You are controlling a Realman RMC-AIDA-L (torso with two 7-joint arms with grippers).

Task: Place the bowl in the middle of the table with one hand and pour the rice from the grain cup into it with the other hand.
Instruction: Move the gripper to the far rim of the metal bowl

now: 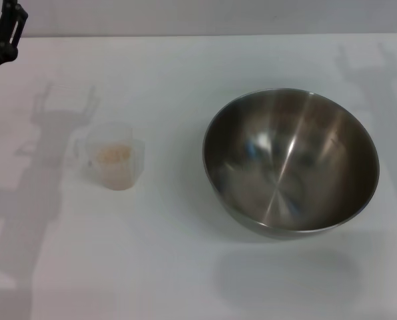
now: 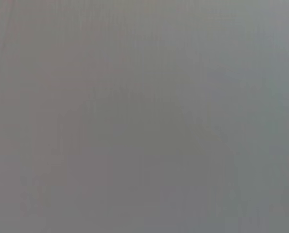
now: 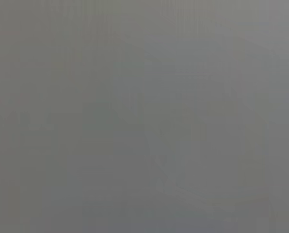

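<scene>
Bowl (image 1: 290,162) sits upright on the table (image 1: 185,267), right of centre, empty, shiny inside facing up. Not yet in the middle, so judged step is still the placing. Grain cup (image 1: 113,156) stands upright well apart on the left, handle pointing left, rice (image 1: 112,153) inside as a pale beige mass, roughly half full though the frosted wall makes the level hard to read. Layout makes sense: cup on the left arm's side for pouring, bowl on the right arm's side for shifting.

Left gripper (image 1: 10,20) shows only as a dark piece at the far-left upper corner of the head view, raised, well apart from the cup, holding nothing. Mostly cut off by the frame edge, but it is spread open. Right gripper is out of the head view entirely; only arm shadows fall on the table near the right edge.

Both wrist views give flat grey blank, probably bare tabletop or out of focus; no object visible in either. Nothing touched, no rice in the bowl, no spill seen.
</scene>
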